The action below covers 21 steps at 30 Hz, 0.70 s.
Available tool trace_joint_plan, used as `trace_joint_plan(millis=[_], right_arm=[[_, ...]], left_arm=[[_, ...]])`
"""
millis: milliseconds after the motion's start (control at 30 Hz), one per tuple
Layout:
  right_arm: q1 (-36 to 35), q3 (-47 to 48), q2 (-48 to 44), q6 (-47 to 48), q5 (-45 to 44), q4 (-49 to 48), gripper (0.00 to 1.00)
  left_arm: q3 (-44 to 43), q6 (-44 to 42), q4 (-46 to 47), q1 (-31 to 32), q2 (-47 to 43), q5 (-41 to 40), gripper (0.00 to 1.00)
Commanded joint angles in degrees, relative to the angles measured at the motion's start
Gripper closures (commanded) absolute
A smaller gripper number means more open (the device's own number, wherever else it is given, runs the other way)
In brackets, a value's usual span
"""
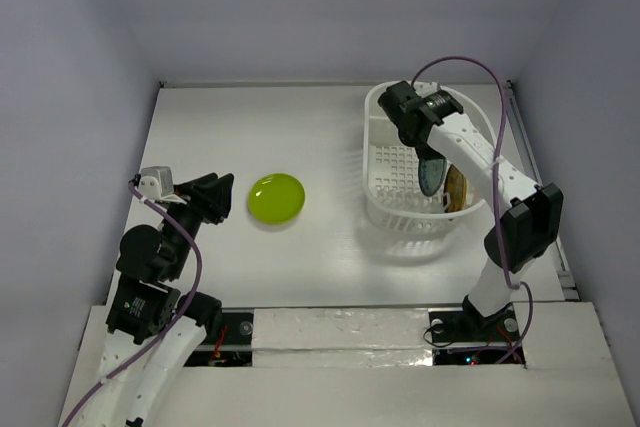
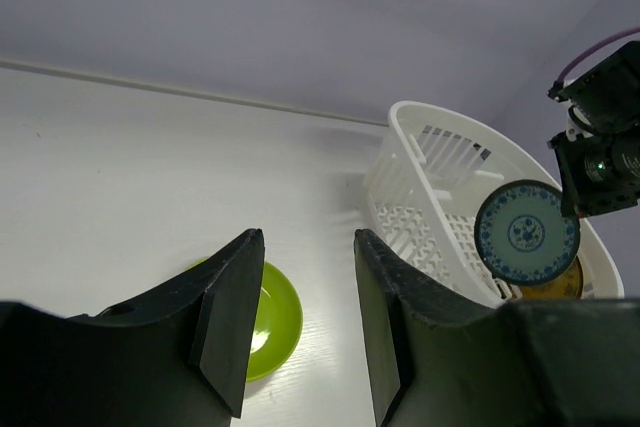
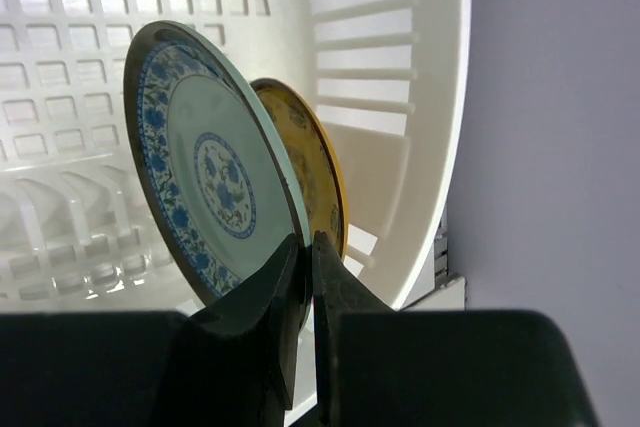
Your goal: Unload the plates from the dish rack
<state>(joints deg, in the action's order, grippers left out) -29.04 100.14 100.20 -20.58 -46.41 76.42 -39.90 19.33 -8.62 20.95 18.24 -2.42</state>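
The white dish rack (image 1: 392, 209) stands at the right of the table. My right gripper (image 3: 305, 244) is shut on the rim of the patterned teal-blue plate (image 3: 205, 167), which stands on edge inside the rack (image 3: 440, 97); it also shows in the top view (image 1: 433, 174) and the left wrist view (image 2: 527, 232). The patterned amber-yellow plate (image 3: 305, 162) stands on edge just behind it, against the rack wall. The lime green plate (image 1: 276, 198) lies flat on the table left of the rack. My left gripper (image 2: 305, 247) is open and empty, just left of the lime green plate (image 2: 275, 317). Other plates are out of view.
Grey walls close the table at the back and both sides. The rack (image 2: 440, 162) has a grid floor and slotted sides. The right arm (image 1: 500, 177) reaches over the rack's right side.
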Motion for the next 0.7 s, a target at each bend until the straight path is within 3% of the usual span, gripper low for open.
trace_joint_plan(millis=[0, 233, 333, 400, 533, 667], right_arm=[[-0.3, 5.0, -2.8, -0.2, -5.0, 3.4, 1.00], [-5.0, 13.9, -8.8, -3.1, -5.2, 2.7, 1.00], [-9.4, 14.0, -10.4, -2.5, -3.3, -4.0, 1.00], [-12.9, 11.9, -11.3, -2.6, -0.7, -12.0, 1.00], [-16.7, 2.4, -12.1, -3.8, 13.2, -30.9, 1.00], [-19.6, -2.3, -6.8, -8.8, 25.2, -46.2, 1.00]], left_arm=[[-0.9, -0.3, 2.3, 0.3, 0.4, 0.7, 0.61], [-0.9, -0.3, 2.5, 0.3, 1.1, 0.8, 0.61], [-0.9, -0.4, 2.4, 0.3, 1.6, 0.4, 0.61], [-0.8, -0.3, 2.4, 0.3, 1.7, -0.2, 0.61], [-0.8, -0.3, 1.9, 0.3, 1.4, -2.4, 0.61], [-0.8, -0.2, 1.9, 0.3, 1.7, -2.8, 0.61]])
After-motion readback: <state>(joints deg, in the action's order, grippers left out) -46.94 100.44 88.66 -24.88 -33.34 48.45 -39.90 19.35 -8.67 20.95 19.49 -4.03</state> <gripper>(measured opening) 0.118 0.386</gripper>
